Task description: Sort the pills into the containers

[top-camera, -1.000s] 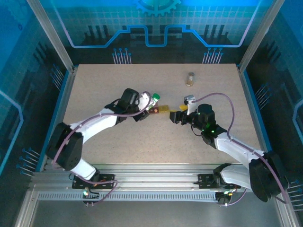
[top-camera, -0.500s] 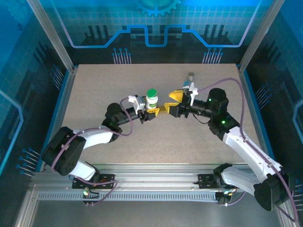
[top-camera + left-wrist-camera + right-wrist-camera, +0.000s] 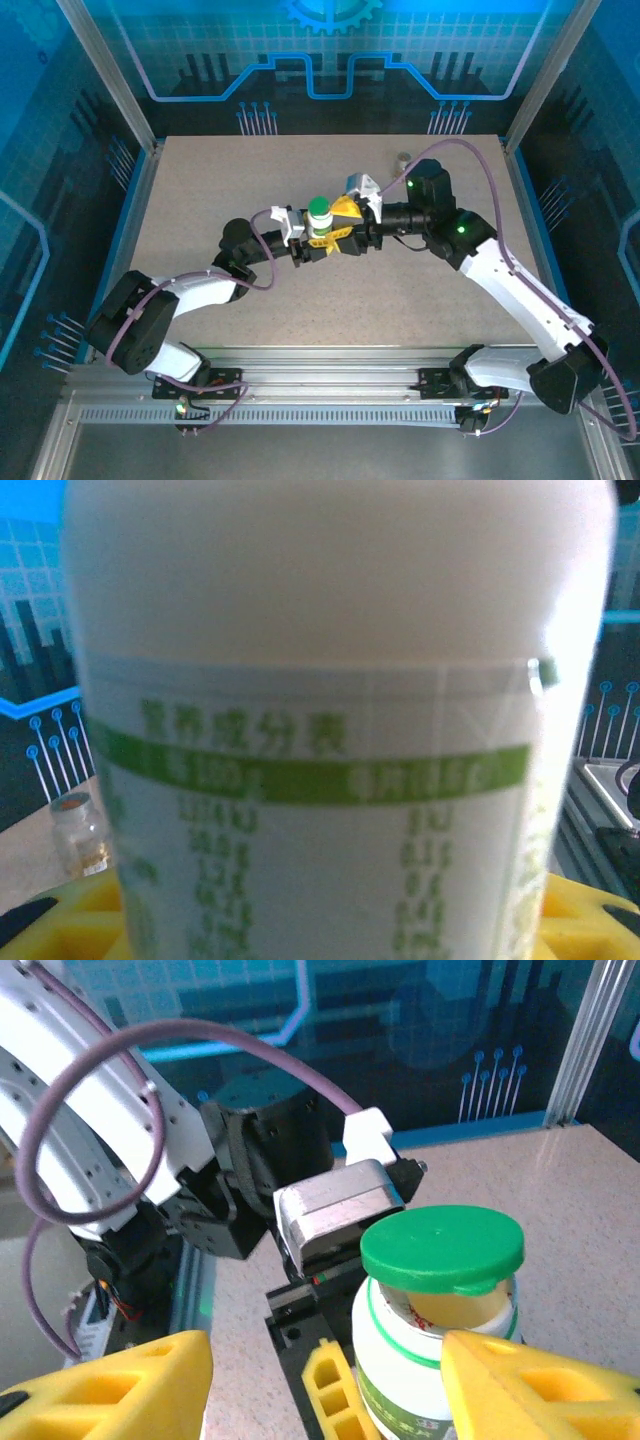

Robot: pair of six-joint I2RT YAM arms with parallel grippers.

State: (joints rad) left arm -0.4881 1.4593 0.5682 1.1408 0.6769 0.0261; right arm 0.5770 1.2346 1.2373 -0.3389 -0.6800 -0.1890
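Note:
A white pill bottle (image 3: 318, 224) with a green-banded label (image 3: 330, 770) is held upright well above mid-table, and my left gripper (image 3: 316, 246) is shut on its lower body. Its green cap (image 3: 442, 1248) sits tilted on the neck, showing a yellowish gap under one side. My right gripper (image 3: 345, 214) is level with the bottle's top and open. The bottle (image 3: 410, 1360) stands between the yellow fingers (image 3: 110, 1390), close to the right-hand one and well apart from the other. A second container, a small glass jar (image 3: 403, 160) with brownish contents, stands at the back right. The pills are hidden.
The beige table (image 3: 220, 180) is walled by aluminium posts (image 3: 108, 75) and blue panels. Metal rails (image 3: 320, 385) run along the near edge by the arm bases. The glass jar (image 3: 78, 830) is far behind the held bottle.
My right arm has swung left and forward, bringing its open fingers around the bottle's top. The left gripper has stood the bottle upright and keeps hold of it.

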